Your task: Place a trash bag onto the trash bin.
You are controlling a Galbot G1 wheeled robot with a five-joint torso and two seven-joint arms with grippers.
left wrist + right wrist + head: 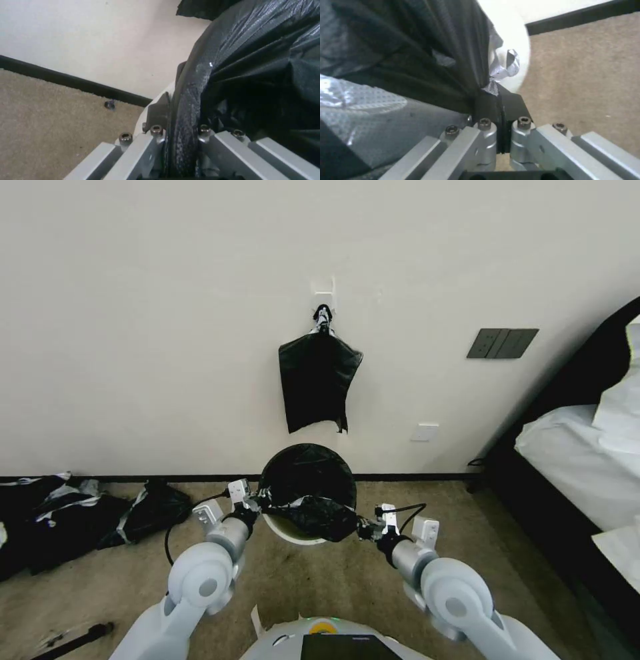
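The cream-white trash bin (291, 533) stands on the carpet by the wall, straight in front of me. The glossy black trash bag (308, 477) lines its mouth and covers the far rim. The bag's near edge (320, 515) stretches in a bunched band between my two grippers, above the bare near rim. My left gripper (261, 503) is shut on the film at the bin's left side, and up close the film (186, 100) runs between its fingers. My right gripper (363, 528) is shut on the bag's corner (491, 87) next to the bin's white wall (516, 47).
A flat black bundle of bags (319, 380) hangs from a wall hook above the bin. Bulky black sacks (73, 513) lie on the floor to the left. A bed (587, 460) takes up the right side. A dark switch plate (501, 343) and a white outlet (425, 432) are on the wall.
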